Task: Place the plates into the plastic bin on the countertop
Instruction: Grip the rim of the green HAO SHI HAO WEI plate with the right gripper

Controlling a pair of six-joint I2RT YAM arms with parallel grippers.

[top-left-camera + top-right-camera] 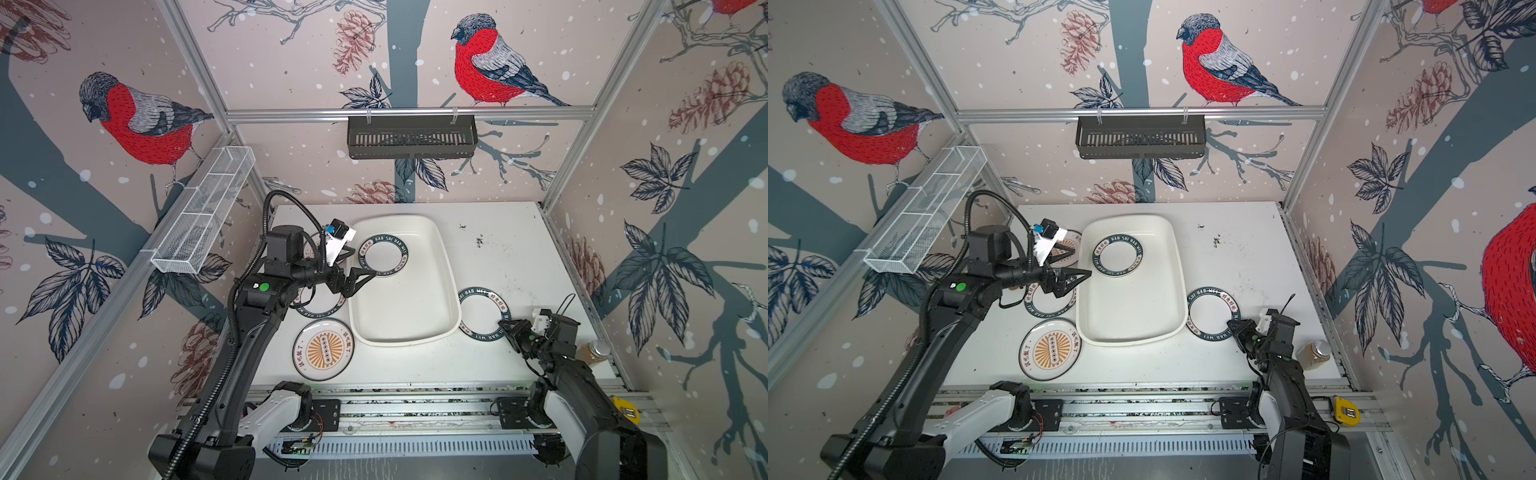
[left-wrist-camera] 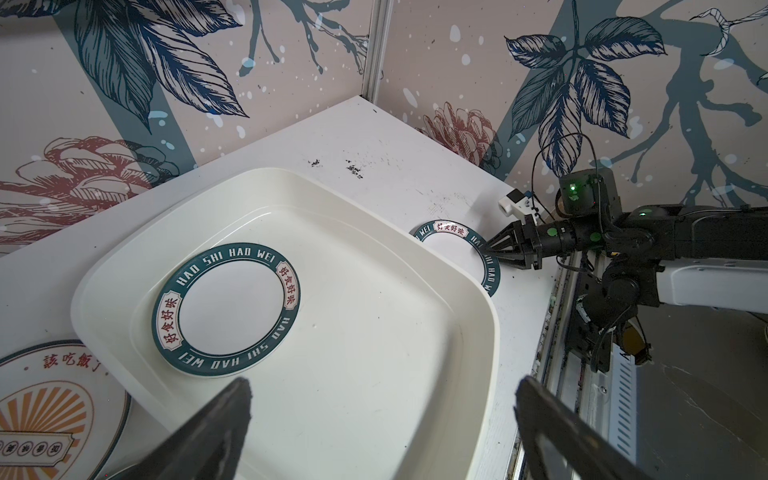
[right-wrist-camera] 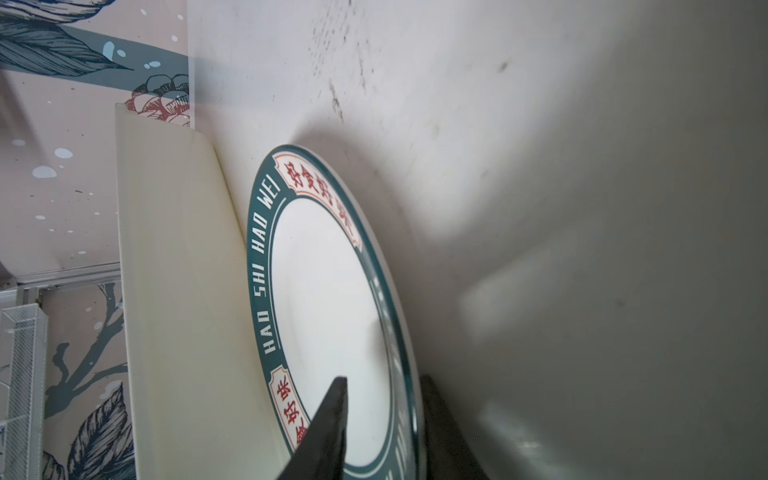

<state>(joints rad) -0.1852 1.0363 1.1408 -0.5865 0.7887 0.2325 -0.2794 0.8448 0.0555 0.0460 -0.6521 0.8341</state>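
Observation:
The white plastic bin [image 1: 451,291] [image 1: 1129,307] sits mid-countertop [image 1: 498,249] and holds one green-rimmed plate [image 1: 383,254] [image 2: 226,309]. My left gripper [image 1: 360,284] [image 2: 383,381] hangs open and empty over the bin's left rim. A second green-rimmed plate [image 1: 482,311] [image 3: 324,291] lies on the counter against the bin's right side. My right gripper [image 1: 505,326] [image 3: 384,379] straddles its near rim with a narrow gap; whether the fingers press on it is unclear. Left of the bin lie an orange sunburst plate [image 1: 324,349], a green-rimmed plate [image 1: 320,309] and another orange plate [image 1: 1069,249], both partly hidden by the left arm.
An amber jar [image 1: 592,351] stands by the right arm near the right wall. A yellow tape measure [image 1: 625,409] lies on the front rail. A black slotted rack [image 1: 411,137] hangs on the back wall and a wire basket [image 1: 203,208] on the left wall. Dirt specks [image 1: 480,240] mark the counter.

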